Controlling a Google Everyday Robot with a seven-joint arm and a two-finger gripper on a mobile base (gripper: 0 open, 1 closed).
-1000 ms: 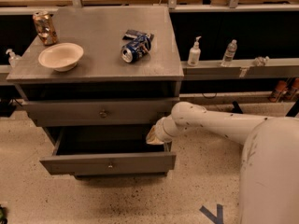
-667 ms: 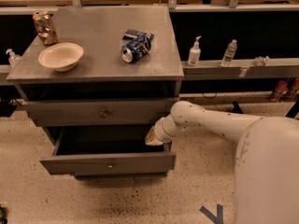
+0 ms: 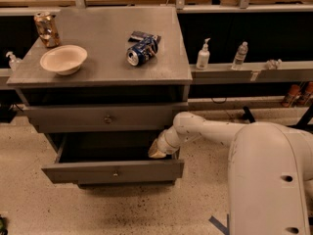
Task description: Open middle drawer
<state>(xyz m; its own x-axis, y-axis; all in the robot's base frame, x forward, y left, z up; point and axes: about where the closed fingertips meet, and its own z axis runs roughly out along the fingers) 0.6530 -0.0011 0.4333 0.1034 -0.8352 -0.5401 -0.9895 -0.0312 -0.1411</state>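
Observation:
The grey cabinet (image 3: 100, 58) has stacked grey drawers with small round knobs. The middle drawer (image 3: 113, 171) stands pulled out toward me, its dark inside showing behind its flat front. The upper drawer (image 3: 106, 118) above it is shut. A lower drawer is mostly hidden beneath the open one. My gripper (image 3: 157, 151) is at the right end of the open middle drawer, just behind its front and reaching down into it. My white arm (image 3: 210, 131) comes in from the right.
On the cabinet top stand a beige bowl (image 3: 63, 59), a crushed blue can (image 3: 142, 49) lying on its side and a brown can (image 3: 47, 29). A ledge (image 3: 254, 71) to the right holds bottles. My white body (image 3: 269, 180) fills the lower right. The floor is speckled.

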